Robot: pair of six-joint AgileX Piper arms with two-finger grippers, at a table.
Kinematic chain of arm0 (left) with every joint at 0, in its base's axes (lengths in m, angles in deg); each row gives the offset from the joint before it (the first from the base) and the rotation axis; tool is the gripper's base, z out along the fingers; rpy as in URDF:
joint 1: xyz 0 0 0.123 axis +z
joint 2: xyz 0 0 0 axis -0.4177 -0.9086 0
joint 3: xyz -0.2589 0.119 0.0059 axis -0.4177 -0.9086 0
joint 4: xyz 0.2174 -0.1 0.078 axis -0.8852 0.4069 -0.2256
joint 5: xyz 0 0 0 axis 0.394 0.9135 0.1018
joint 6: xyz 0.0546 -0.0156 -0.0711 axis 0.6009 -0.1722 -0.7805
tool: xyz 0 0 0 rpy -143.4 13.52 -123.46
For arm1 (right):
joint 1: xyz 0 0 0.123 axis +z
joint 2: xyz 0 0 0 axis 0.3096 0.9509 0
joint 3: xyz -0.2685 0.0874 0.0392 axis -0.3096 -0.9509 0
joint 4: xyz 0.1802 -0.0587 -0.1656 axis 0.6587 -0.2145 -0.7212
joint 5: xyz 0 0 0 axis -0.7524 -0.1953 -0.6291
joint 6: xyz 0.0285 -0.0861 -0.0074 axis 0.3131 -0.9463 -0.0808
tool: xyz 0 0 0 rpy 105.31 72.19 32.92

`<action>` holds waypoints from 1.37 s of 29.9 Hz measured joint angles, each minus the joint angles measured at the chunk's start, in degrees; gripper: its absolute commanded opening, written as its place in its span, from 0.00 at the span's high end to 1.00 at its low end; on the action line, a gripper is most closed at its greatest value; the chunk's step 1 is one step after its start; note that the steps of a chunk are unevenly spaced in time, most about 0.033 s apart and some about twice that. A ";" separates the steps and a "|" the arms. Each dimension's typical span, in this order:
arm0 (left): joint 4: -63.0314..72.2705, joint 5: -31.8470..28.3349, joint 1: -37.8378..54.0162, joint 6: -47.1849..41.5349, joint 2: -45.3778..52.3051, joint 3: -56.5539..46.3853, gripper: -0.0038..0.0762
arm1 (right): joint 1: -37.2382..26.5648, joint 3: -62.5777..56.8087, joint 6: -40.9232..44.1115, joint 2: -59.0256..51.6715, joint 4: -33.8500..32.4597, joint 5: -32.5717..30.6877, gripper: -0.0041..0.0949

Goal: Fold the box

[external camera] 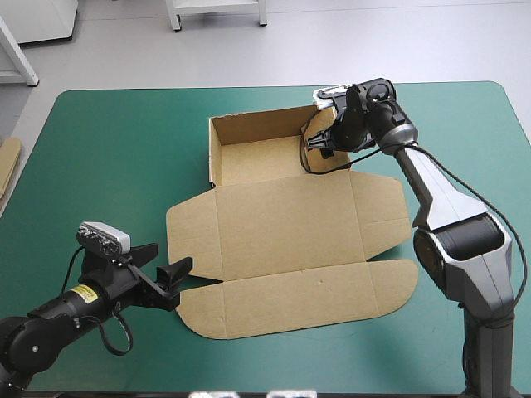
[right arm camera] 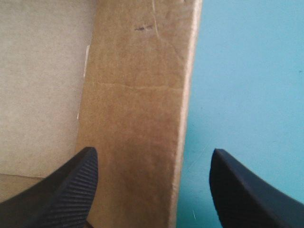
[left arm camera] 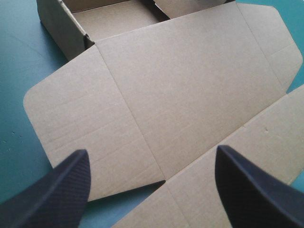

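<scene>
We see a lab-like room: a teal-green covered table point(external camera: 108, 149) on plain grey floor point(external camera: 348, 50), white furniture legs point(external camera: 175, 18) beyond it.

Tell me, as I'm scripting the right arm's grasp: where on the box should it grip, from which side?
Likely the tray's raised right wall, at its free top edge, from above. It is a thin sheet, and the open right gripper straddles it: one finger over the tray floor, one over the teal-green cover.
</scene>
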State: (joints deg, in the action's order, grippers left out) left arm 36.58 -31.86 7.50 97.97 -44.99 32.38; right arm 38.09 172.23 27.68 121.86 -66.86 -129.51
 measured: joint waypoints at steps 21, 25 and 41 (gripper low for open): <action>0.00 0.00 0.00 0.92 0.11 0.00 0.29 | -0.20 0.02 -0.90 1.76 -0.64 -0.92 0.96; 0.00 0.00 0.00 1.27 0.11 0.00 0.29 | -0.78 0.12 -0.85 1.76 -1.25 -1.80 0.96; 0.00 0.40 0.00 1.31 0.11 0.00 0.29 | -16.47 0.12 -1.15 -0.29 -1.88 -3.75 0.96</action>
State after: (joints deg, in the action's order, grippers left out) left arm 36.58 -31.46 7.50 99.27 -44.88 32.38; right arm 21.61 172.36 26.53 121.57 -68.74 -133.26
